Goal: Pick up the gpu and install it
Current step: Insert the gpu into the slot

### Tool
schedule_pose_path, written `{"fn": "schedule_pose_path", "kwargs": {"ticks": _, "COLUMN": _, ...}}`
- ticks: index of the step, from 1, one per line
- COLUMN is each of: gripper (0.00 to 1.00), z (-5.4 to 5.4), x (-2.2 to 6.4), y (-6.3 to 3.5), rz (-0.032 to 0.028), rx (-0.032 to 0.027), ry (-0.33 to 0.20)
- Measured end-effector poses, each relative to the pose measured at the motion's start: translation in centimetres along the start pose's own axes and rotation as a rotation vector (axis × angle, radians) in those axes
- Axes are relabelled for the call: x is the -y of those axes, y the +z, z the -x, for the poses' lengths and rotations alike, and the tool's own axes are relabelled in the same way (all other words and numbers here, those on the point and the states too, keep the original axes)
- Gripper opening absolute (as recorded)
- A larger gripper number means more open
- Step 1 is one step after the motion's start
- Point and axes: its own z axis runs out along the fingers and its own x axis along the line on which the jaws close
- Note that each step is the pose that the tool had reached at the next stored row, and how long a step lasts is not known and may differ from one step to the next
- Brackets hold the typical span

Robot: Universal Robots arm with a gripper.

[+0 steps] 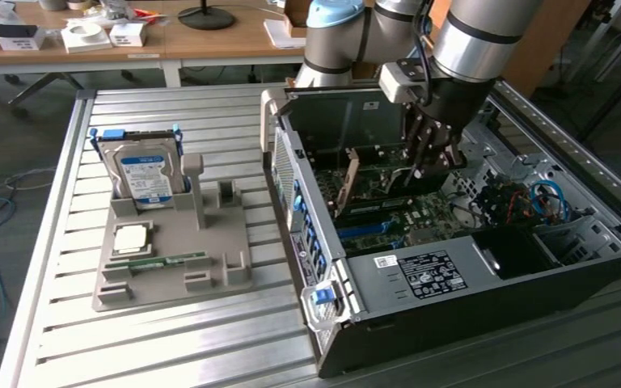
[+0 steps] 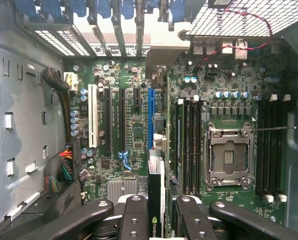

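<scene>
Gpu [image 2: 156, 182] upright in case [image 2: 24, 125], edge just beside blue slot [image 2: 150, 117], RAM slots [image 2: 188, 145] close alongside; gripper [image 2: 158, 210] clamped on gpu.

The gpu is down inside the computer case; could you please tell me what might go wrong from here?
1. The gpu, edge-on between the gripper's fingers, hangs along the blue slot; if slightly off line, its edge could press on the motherboard instead.
2. The black memory slots run right beside it, so a tilt might scrape them.
3. The fingers sit low near the silver heatsink and could knock it.
</scene>
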Motion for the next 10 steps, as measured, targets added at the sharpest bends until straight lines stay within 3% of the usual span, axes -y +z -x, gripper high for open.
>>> {"fn": "schedule_pose_path", "kwargs": {"ticks": 10, "gripper": 0.26, "z": 0.05, "x": -0.40, "y": 0.02, "rz": 0.0000, "rx": 0.0000, "ry": 0.000}}
